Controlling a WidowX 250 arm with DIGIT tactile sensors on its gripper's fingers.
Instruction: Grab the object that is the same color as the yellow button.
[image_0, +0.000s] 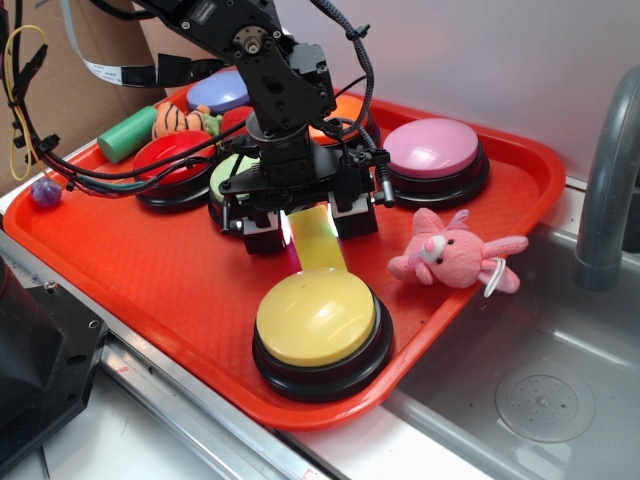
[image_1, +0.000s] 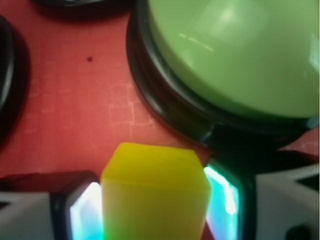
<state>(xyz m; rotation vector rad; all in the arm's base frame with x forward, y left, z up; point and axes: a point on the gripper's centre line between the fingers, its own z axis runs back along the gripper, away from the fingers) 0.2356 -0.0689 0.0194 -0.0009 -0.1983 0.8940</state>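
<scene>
Closed on the yellow block (image_1: 155, 192), the gripper (image_0: 308, 222) holds it between its two fingers (image_1: 82, 217), as the wrist view shows; each pad touches one side of the block. In the exterior view the block (image_0: 318, 240) hangs tilted just behind the yellow button (image_0: 317, 318), which sits at the near edge of the red tray (image_0: 130, 265). Right of the gripper lies a pink plush bunny (image_0: 450, 255). Behind the gripper is the light-green button (image_1: 235, 55), then a red button (image_0: 170, 160), a pink button (image_0: 432, 148) and a blue button (image_0: 218, 92). A green cylinder (image_0: 125, 133) lies at the far left edge.
</scene>
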